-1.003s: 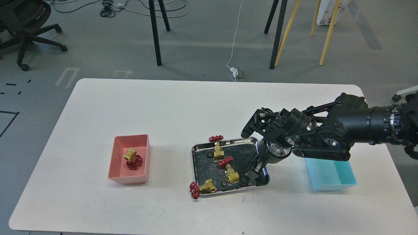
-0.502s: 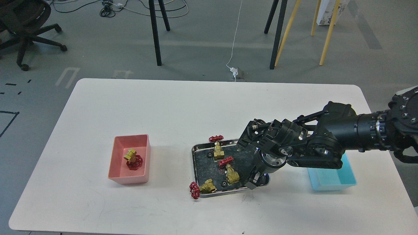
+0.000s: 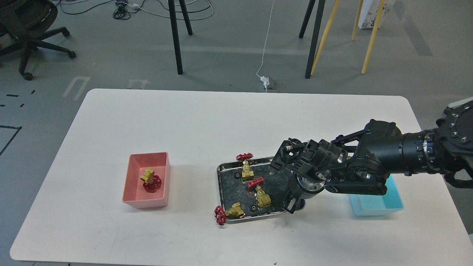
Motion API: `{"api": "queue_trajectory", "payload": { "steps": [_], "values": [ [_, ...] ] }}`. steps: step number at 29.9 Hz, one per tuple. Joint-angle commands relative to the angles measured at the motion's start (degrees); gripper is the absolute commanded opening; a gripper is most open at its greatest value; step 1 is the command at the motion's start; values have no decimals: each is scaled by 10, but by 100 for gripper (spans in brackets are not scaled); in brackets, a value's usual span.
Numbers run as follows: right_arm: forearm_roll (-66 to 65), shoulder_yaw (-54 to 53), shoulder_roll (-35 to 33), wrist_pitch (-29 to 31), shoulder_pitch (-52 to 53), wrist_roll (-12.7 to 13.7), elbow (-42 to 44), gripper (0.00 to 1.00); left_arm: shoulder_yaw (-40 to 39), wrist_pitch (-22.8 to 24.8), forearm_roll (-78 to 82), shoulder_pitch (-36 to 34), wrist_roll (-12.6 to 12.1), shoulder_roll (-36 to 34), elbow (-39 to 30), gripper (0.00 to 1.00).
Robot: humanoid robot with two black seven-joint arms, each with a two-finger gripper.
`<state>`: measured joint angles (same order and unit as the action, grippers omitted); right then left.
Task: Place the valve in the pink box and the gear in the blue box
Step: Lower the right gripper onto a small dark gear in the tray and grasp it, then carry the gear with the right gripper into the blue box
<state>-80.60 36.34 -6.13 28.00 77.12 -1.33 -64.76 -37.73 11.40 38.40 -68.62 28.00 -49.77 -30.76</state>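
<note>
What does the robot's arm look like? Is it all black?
Mostly black: a thick round tube on the right arm, a shiny silver ring at the wrist, small silver bolts, thin black cables on top, and a small dark claw.

Tray (image 3: 221, 184) between pink box (image 3: 162, 177) left, blue box (image 3: 393, 199) right.

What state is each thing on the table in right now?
Pink box: holds one valve, lying tipped.
Blue box: partly hidden by the arm; visible part empty.
Steel tray: holds three valves and several black gears.
Right gripper: low over the tray's right end, opening unclear.
</note>
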Motion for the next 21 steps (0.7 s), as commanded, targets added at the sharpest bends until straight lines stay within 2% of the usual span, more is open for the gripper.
{"api": "queue_trajectory", "payload": {
  "steps": [1, 10, 16, 21],
  "values": [
    [0, 0, -1, 0, -2, 5, -1, 50, 0, 0, 0, -1, 0, -1, 1, 100],
    [1, 10, -2, 0, -2, 13, -3, 36, 0, 0, 0, -1, 0, -2, 1, 100],
    [4, 8, -2, 0, -2, 26, -4, 19, 0, 0, 0, -1, 0, -2, 6, 100],
    [10, -13, 0, 0, 0, 28, 3, 10, 0, 0, 1, -2, 0, 0, 15, 100]
  ]
}}
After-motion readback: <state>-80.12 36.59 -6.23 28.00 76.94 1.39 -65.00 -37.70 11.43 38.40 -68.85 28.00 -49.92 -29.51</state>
